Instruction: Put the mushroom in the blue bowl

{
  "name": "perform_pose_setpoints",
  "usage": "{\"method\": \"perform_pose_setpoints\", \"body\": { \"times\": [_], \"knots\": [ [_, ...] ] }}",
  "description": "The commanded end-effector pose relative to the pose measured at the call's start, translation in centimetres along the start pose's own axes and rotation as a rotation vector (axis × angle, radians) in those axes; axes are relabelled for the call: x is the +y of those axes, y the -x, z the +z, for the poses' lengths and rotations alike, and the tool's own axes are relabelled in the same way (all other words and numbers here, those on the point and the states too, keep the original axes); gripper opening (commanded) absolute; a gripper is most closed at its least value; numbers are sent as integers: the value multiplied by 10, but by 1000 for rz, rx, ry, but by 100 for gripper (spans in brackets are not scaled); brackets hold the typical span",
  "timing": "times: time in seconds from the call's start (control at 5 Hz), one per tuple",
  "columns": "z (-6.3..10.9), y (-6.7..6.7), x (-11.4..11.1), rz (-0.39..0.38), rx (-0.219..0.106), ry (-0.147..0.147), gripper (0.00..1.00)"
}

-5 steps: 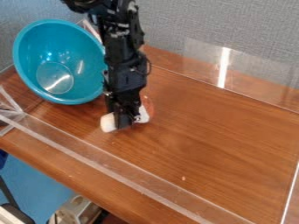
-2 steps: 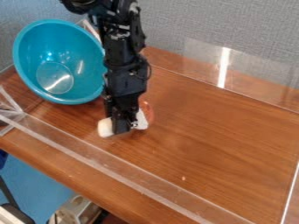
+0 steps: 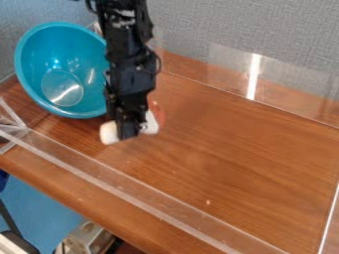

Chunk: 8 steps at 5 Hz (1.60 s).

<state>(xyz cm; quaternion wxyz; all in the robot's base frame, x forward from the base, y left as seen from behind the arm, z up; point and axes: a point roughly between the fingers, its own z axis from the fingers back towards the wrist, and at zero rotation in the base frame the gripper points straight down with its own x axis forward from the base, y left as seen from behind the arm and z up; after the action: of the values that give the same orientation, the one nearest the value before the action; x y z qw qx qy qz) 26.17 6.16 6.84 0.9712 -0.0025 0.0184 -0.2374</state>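
The arm has swung toward ten o'clock since a second ago, and the mushroom comes with it, clear of the counter point(image 3: 252, 149). The blue bowl point(image 3: 59, 69) stands upright, mouth facing up. The hand point(image 3: 127, 125) is clamped on the mushroom point(image 3: 114, 133), which lies sideways (stem toward eight o'clock, cap toward two). Carry phase; next, over the rim.

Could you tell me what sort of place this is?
Probably a lab test bench: a robot arm works on a wooden tabletop fenced by clear acrylic walls, with a toy mushroom and blue bowl.
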Motion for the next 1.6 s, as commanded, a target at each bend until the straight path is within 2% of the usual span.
{"method": "perform_pose_setpoints", "body": {
  "times": [0.0, 0.2, 0.4, 0.6, 1.0, 1.2, 1.4],
  "knots": [
    [26, -9, 0, 18, -52, -61, 0],
    [25, -11, -6, 10, -51, -68, 0],
    [38, -10, 4, 38, -49, -75, 0],
    [60, -7, 19, 91, -53, -91, 0],
    [99, 7, 63, 249, -83, -134, 0],
    [118, 18, 76, 351, -82, -153, 0],
    [120, 34, 87, 433, -74, -157, 0]
  ]
}}
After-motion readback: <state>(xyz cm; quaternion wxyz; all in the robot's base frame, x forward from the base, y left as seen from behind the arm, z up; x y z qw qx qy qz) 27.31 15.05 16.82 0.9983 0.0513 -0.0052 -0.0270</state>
